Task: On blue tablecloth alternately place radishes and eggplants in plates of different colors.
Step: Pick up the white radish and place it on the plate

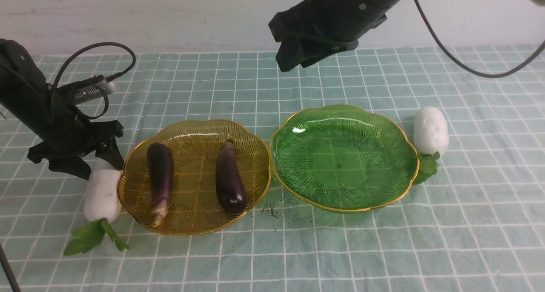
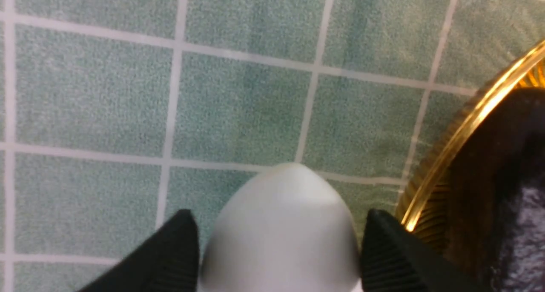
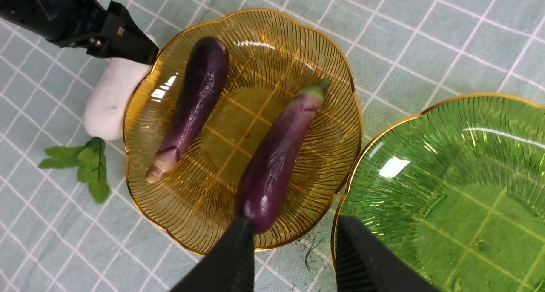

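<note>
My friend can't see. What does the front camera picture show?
Two purple eggplants lie in the yellow plate; the green plate beside it is empty. A white radish lies outside each plate on the checked cloth. The left claw reaches around the left radish; the right claw hangs above.

Far end of left radish (image 1: 101, 196) hidden behind left gripper (image 1: 98, 166), right arm (image 1: 340, 15) cut off at front view's top edge, green plate (image 3: 447, 177) cropped in right wrist view.

1. Front view: from above, faces slantwise down over the cloth (image 1: 298, 258) to the wall (image 1: 170, 15).
2. Left wrist view: very near, down onto radish (image 2: 281, 232) and amber plate (image 2: 460, 130) rim.
3. Right wrist view: higher, down; shares amber plate, green plate (image 3: 447, 177) with front view.
</note>
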